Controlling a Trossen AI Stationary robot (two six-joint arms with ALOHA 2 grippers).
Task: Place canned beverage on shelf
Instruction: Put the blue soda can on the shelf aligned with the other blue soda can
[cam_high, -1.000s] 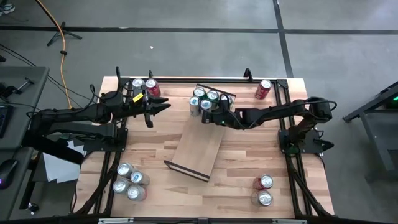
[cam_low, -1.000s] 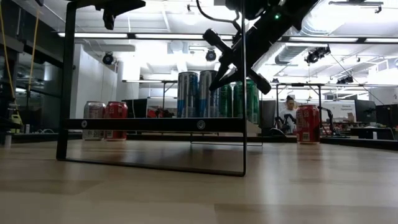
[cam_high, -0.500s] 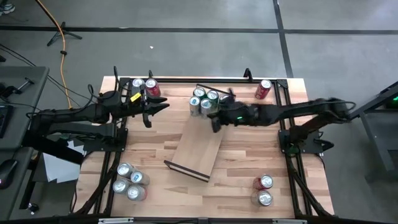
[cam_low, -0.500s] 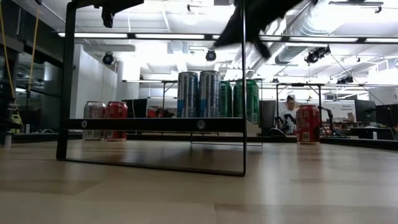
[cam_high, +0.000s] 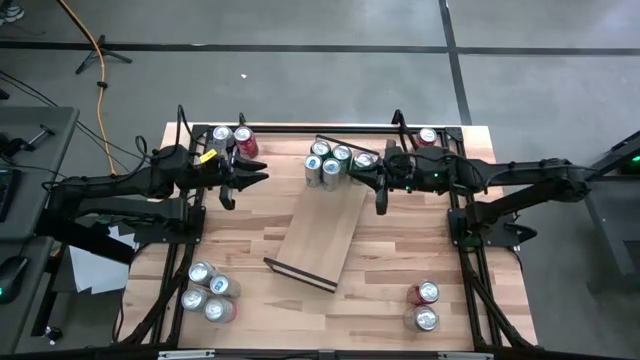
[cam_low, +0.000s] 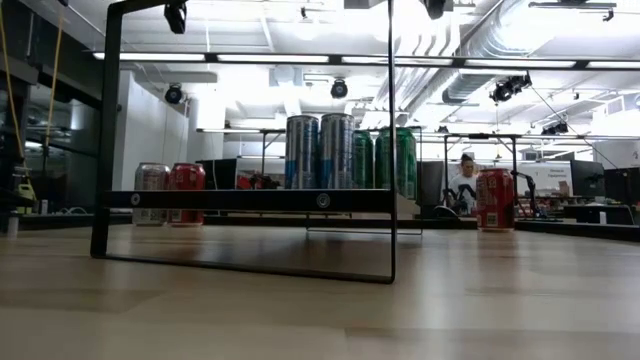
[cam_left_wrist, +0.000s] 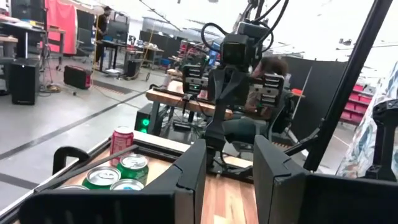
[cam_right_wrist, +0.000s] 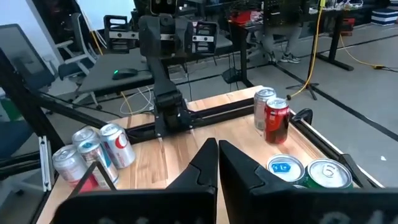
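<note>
Near edge of the table: four cans at the near left corner, two cans at the near right, all upright. Mid-table, the shelf lies as a light-wood board angled diagonally, dark rail at its near short end facing the low camera; its near part is bare. On or by the shelf's far end stands a cluster of tall cans, blue-grey and green in the low view; cannot tell from above exactly which ones rest on the board. The right gripper sits just right of that cluster, above the table, fingers pressed together with nothing between them, as the right wrist view shows. A red can stands at the far right corner, behind the right arm. The left gripper is at the far left, pointing toward the centre, jaws at a narrow gap and empty in the left wrist view. Just beyond it, two cans, one silver and one red, stand in the far left corner. Across the room, past the table, a person sits at a desk in the low view.
</note>
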